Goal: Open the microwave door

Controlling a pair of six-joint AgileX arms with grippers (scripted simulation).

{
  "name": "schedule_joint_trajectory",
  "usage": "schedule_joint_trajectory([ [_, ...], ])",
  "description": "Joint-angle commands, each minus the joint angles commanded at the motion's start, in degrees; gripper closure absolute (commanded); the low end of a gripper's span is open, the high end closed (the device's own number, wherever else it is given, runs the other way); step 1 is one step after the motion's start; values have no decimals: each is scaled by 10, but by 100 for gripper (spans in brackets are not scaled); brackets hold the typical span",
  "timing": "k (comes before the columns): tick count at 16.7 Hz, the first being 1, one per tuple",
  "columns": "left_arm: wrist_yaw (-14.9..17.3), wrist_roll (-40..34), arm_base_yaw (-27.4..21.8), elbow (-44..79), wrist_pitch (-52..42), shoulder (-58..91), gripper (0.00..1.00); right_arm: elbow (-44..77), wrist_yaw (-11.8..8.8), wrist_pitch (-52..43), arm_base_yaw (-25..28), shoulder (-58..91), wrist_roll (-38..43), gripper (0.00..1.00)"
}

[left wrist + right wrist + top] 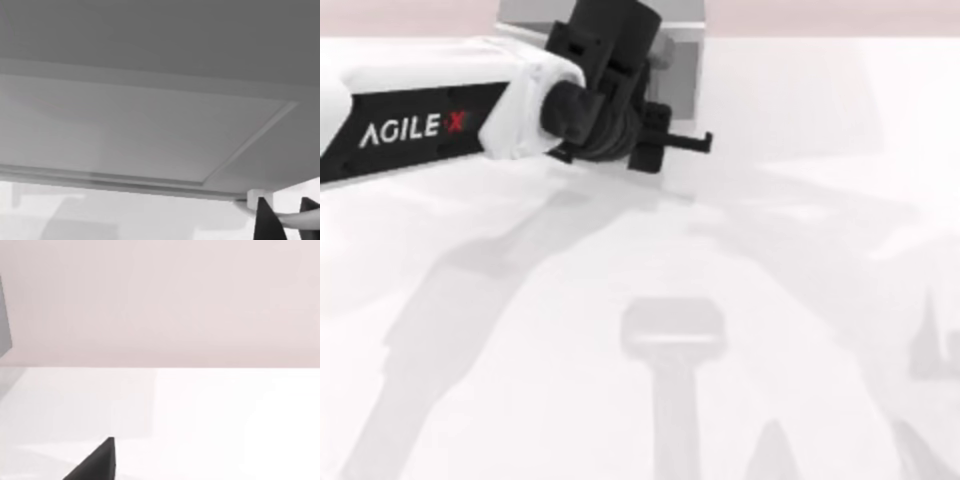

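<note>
Left gripper [665,140] is up at the far edge of the table [640,330], tight against the microwave [685,60]. Its wrist view is filled by the microwave door [150,135], with the fingers [265,222] straddling the light handle [260,197], though I cannot tell whether they pinch it. Right arm sits parked and unseen from above; its jaw state cannot be told.

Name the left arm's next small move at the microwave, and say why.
Probably pull the handle outward along the door's swing: the left gripper straddles it at the door edge, and the door looks barely opened on the microwave.
</note>
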Motion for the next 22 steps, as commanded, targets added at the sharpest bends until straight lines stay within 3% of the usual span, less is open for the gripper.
schedule_joint_trajectory([
  [22, 22, 26, 7, -24, 11, -16, 100, 0, 0, 0, 0, 0, 0, 0],
])
